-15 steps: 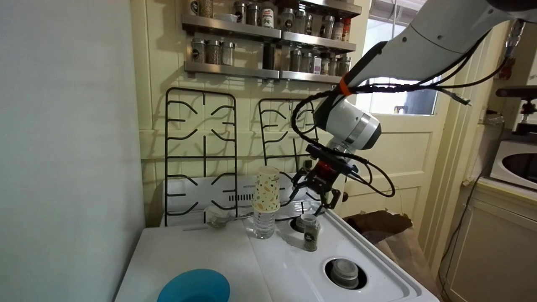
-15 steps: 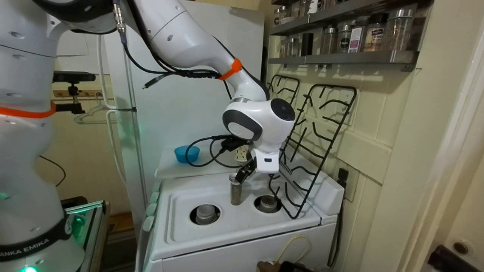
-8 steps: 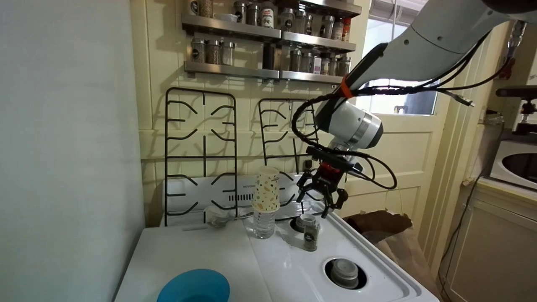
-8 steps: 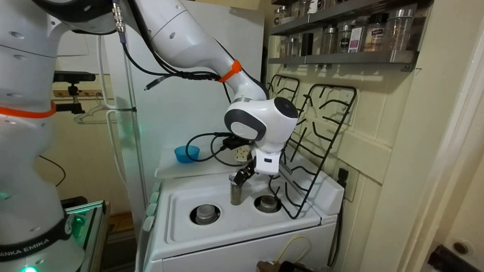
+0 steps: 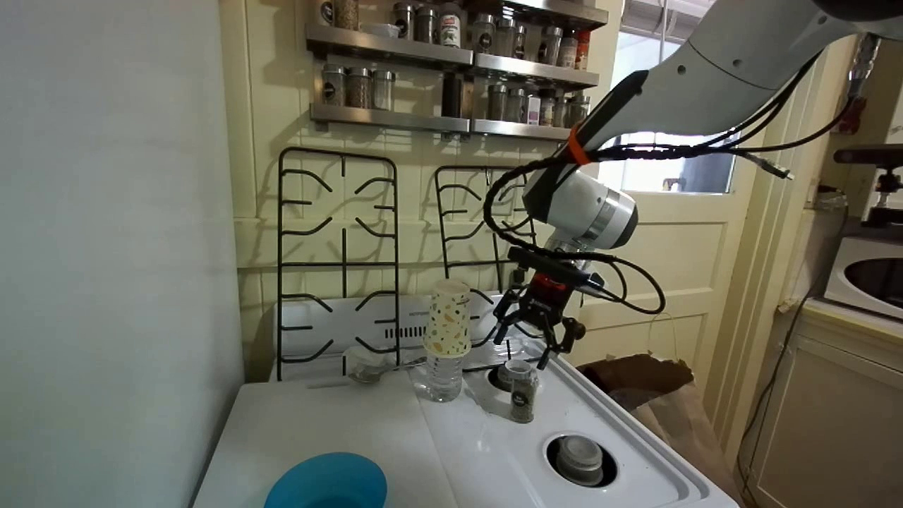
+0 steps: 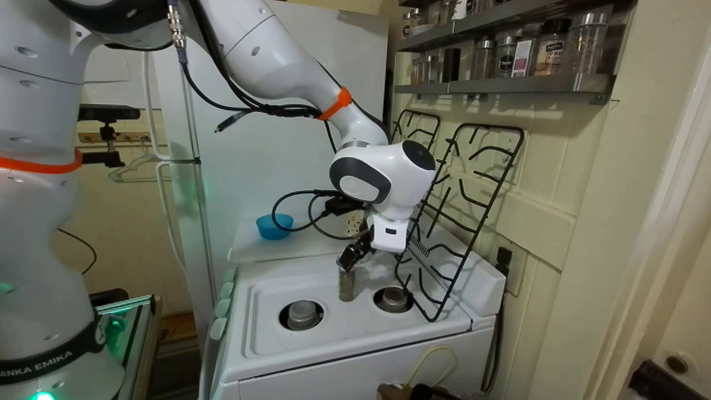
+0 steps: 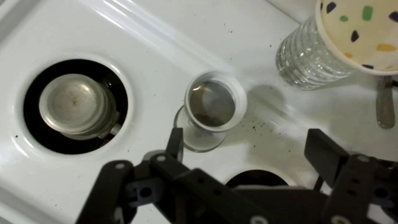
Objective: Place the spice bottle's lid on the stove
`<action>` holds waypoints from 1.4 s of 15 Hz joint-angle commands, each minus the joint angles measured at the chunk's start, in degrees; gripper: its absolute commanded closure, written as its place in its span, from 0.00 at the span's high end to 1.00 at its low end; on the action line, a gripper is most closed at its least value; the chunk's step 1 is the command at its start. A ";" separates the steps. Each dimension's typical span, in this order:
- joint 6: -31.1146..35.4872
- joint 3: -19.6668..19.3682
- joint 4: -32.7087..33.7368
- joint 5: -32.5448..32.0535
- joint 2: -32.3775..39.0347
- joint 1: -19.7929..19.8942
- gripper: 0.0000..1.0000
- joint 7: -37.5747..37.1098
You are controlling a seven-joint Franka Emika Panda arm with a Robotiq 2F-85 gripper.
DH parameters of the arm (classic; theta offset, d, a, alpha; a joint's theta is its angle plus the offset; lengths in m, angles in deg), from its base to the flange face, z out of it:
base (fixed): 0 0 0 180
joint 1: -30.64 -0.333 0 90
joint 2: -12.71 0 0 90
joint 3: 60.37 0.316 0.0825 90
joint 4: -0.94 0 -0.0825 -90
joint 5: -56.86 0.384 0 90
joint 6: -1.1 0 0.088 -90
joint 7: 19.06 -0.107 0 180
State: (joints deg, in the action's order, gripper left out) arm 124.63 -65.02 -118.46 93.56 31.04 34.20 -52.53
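The spice bottle, a labelled glass jar with a white ring rim, stands upright on the white stove (image 5: 480, 458) between two burners, in both exterior views (image 5: 523, 403) (image 6: 346, 286). In the wrist view its open mouth (image 7: 214, 101) shows brownish contents. A pale translucent disc (image 7: 202, 138) lies just below the rim there; it may be the lid flipped open, but I cannot be sure. No small dark cap shows. My gripper (image 7: 250, 147) is open and empty, fingers wide apart, just above the jar (image 5: 522, 351); in an exterior view a finger (image 6: 350, 260) covers the rim.
A clear water bottle (image 5: 444, 379) capped by a patterned paper cup (image 5: 449, 321) stands near the jar. A burner (image 7: 73, 104) sits in its hole; another lies near the backguard (image 6: 394, 300). Black grates (image 5: 338, 264) lean on the wall. A blue bowl (image 5: 331, 480) stands on the stove.
The gripper has shifted a little, towards the jar's rim in an exterior view, so its finger now overlaps the rim there. The jar, bottle and bowl have not moved.
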 commanded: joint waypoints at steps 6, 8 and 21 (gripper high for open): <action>-5.62 0.14 0.60 -1.25 0.18 -0.49 1.00 -2.07; -6.74 0.17 0.70 -1.31 0.31 -0.57 1.00 -2.22; -8.30 0.03 1.09 -1.45 0.84 -0.67 0.24 -3.66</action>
State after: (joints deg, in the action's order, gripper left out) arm 117.86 -64.64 -118.36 93.32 31.26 33.95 -54.56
